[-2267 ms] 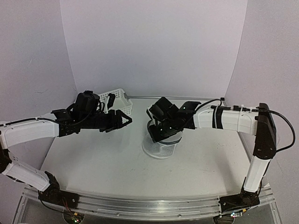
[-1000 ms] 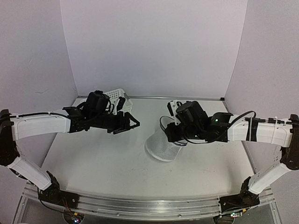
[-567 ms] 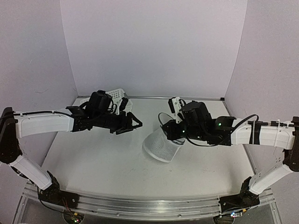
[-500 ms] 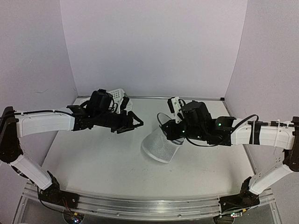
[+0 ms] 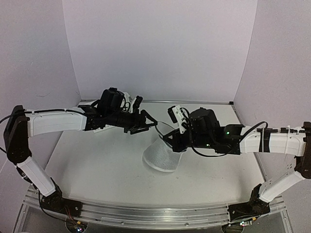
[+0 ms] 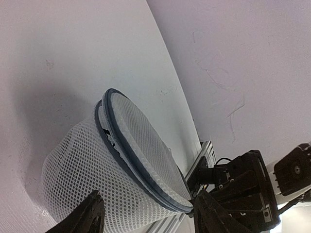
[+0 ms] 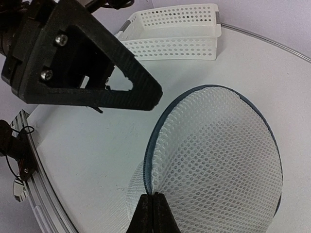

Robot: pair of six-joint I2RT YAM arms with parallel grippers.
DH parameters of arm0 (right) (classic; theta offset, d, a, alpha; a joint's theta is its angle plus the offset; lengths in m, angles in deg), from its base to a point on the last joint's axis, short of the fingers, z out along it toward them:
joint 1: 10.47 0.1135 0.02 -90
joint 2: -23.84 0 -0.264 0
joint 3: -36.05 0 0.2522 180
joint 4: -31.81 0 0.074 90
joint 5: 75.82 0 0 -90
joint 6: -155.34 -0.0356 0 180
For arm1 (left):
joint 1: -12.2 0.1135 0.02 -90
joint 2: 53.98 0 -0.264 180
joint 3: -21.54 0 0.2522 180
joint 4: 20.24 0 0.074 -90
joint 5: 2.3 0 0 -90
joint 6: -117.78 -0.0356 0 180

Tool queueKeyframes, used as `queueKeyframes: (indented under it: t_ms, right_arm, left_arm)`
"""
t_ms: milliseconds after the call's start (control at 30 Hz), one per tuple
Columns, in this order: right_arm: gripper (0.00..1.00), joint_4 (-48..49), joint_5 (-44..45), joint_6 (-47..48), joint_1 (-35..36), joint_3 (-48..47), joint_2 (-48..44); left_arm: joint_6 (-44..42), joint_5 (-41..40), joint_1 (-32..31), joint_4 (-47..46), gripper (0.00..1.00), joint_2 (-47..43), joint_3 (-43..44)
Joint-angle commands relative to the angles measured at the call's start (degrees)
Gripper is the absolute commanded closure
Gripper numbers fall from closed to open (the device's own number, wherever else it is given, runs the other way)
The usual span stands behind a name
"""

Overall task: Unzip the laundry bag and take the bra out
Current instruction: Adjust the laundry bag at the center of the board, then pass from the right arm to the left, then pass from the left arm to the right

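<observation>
Counting one laundry bag [image 5: 160, 158] — it is lying tilted on the middle of the table [image 5: 97, 165]. I am pinching its dark rim with the right gripper [image 7: 154, 208], fingers pressed together. The left gripper [image 5: 149, 124] is hovering spread just beside that rim. One white basket [image 7: 170, 22] is sitting behind — partly blocked by the left arm.

Left arm [image 5: 53, 124] and right arm [image 5: 274, 141]: white shells, black joints, thin black cables [image 5: 253, 124]; a black triangular finger [image 7: 121, 60] beside two silver screws [image 7: 60, 41]; what looks like a small green light [image 5: 226, 132] on the right wrist.
</observation>
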Motion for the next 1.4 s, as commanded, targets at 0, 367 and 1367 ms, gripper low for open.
queueKeyframes:
  t_ms: [0, 367, 1367]
  right_arm:
    - [1.00, 4.35, -1.89, 2.22, 0.73, -0.56, -2.38]
    - [1.00, 4.65, -4.37, 5.16, 2.44, -0.52, -1.71]
    - [0.38, -1.27, 4.02, 3.36, 6.03, -4.63, -4.45]
  left_arm:
    - [1.80, 2.85, 0.24, -2.46, 0.37, 1.37, 2.76]
    - [4.97, 5.73, 0.22, -6.15, 0.46, 4.40, 3.40]
    - [7.53, -6.75, 0.21, -1.09, 1.00, -8.28, -1.11]
